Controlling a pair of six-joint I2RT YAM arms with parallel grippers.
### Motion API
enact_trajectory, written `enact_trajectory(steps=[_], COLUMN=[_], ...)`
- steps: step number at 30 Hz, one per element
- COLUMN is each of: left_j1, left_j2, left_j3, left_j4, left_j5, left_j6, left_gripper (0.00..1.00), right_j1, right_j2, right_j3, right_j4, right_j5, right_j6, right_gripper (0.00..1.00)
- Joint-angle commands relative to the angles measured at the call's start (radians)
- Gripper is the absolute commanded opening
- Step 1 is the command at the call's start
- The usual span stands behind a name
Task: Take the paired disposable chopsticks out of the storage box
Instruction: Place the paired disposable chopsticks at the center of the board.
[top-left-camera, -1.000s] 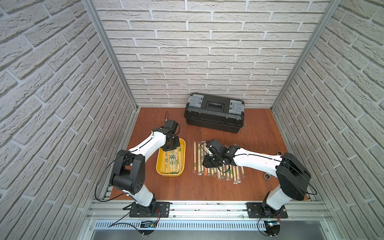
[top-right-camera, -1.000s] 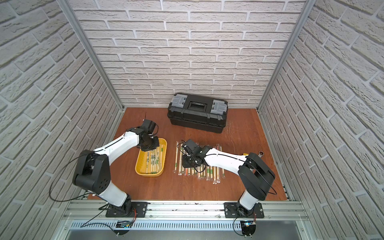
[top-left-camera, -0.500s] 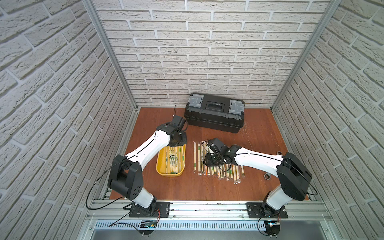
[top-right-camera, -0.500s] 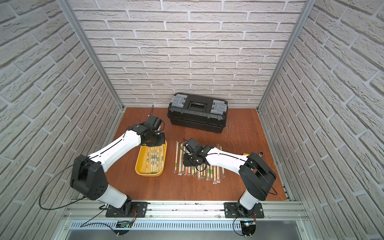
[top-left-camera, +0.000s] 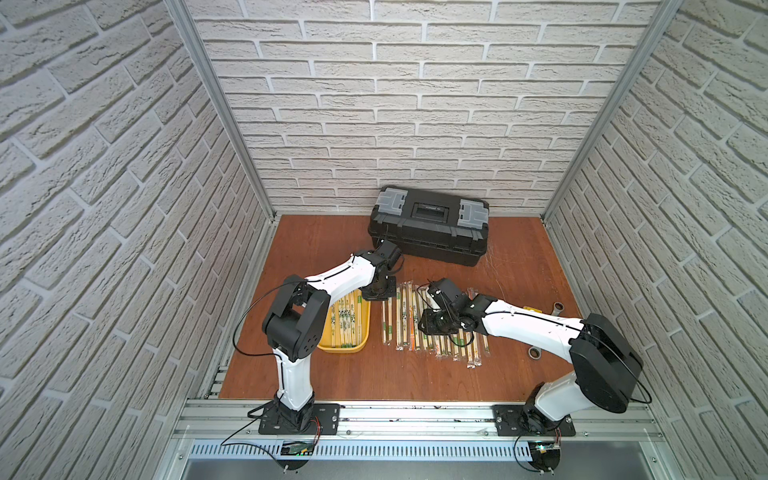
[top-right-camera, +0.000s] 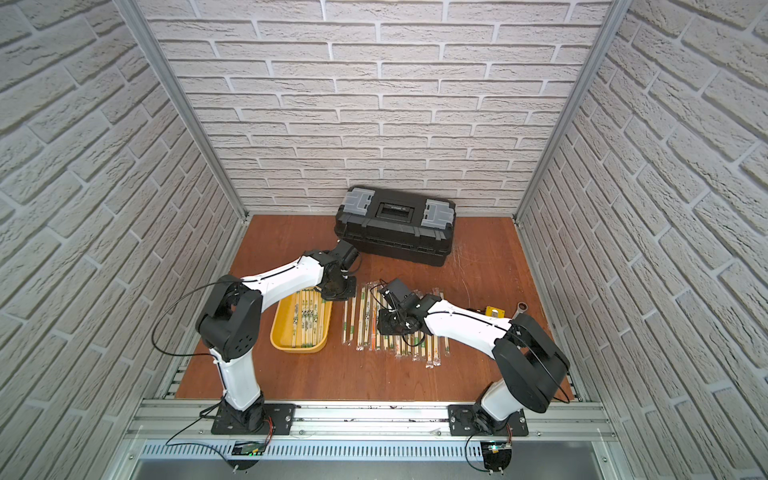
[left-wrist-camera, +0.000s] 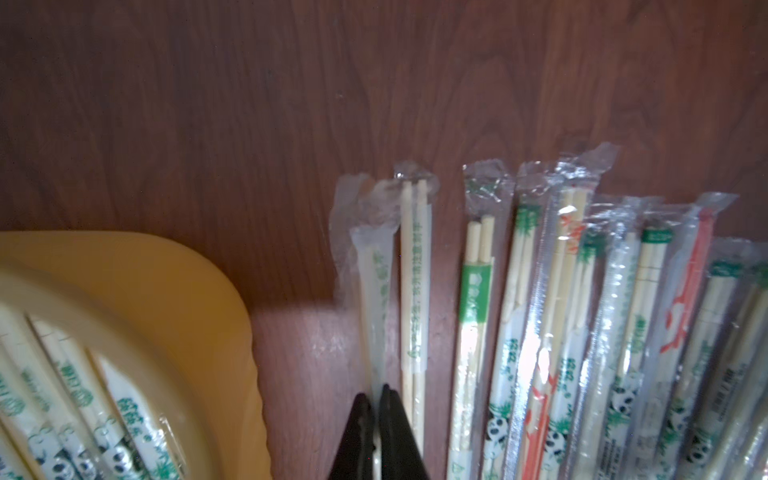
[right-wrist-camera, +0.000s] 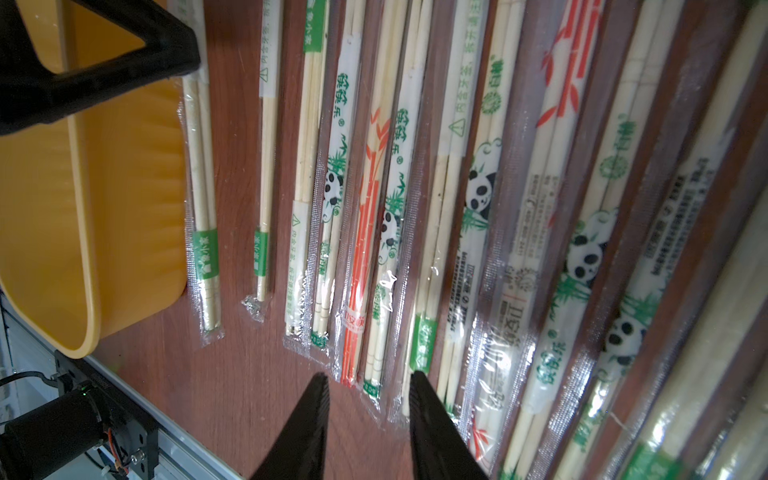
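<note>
Left gripper (left-wrist-camera: 376, 411) clenches one sleeved pair (left-wrist-camera: 375, 282), at 3 o'clock of the tray (top-left-camera: 343, 348). Right gripper (right-wrist-camera: 370, 395) hangs parted, empty, over the laid-out chopsticks (right-wrist-camera: 365, 199).

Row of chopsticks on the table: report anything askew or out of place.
The row of chopsticks is ragged: most pairs overlap, and their near ends step closer to the front toward the right arm's side. Only the two pairs beside the yellow tray lie singly. What looks like a wrench sits apart.
</note>
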Motion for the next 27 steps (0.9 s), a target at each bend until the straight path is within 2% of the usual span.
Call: enact_trajectory(steps=[1, 4, 9, 10, 18, 23, 27], left_j1=[-0.002, -0.004, -0.008, -0.008, 0.015, 0.094, 0.166], left_j2=[0.013, 0.027, 0.018, 0.009, -0.163, -0.282, -0.317], left_j3=[0.009, 0.002, 0.005, 0.006, -0.035, -0.133, -0.205], left_j4=[0.015, 0.024, 0.035, 0.034, 0.021, 0.015, 0.007], left_j5=[-0.009, 0.001, 0.026, 0.029, 0.0, -0.019, -0.018], left_j6=[-0.007, -0.011, -0.016, -0.015, -0.023, -0.018, 0.008], left_gripper=[0.06, 0.1, 0.32, 0.34, 0.36, 0.35, 0.34], right_j1=[-0.003, -0.004, -0.003, -0.004, -0.004, -0.004, -0.003], right_j2=[-0.031, -0.03, -0.026, -0.025, -0.012, 0.003, 0.014], right_j3=[-0.015, -0.016, -0.009, -0.007, 0.007, 0.023, 0.027], right_j4=[0.027, 0.029, 0.027, 0.025, 0.024, 0.021, 0.033], right_j5=[0.004, 0.001, -0.001, -0.002, -0.005, -0.011, -0.02], right_j6=[0.007, 0.008, 0.005, 0.006, 0.008, 0.003, 0.01], right_gripper=[0.35, 0.35, 0.35, 0.35, 0.35, 0.35, 0.35])
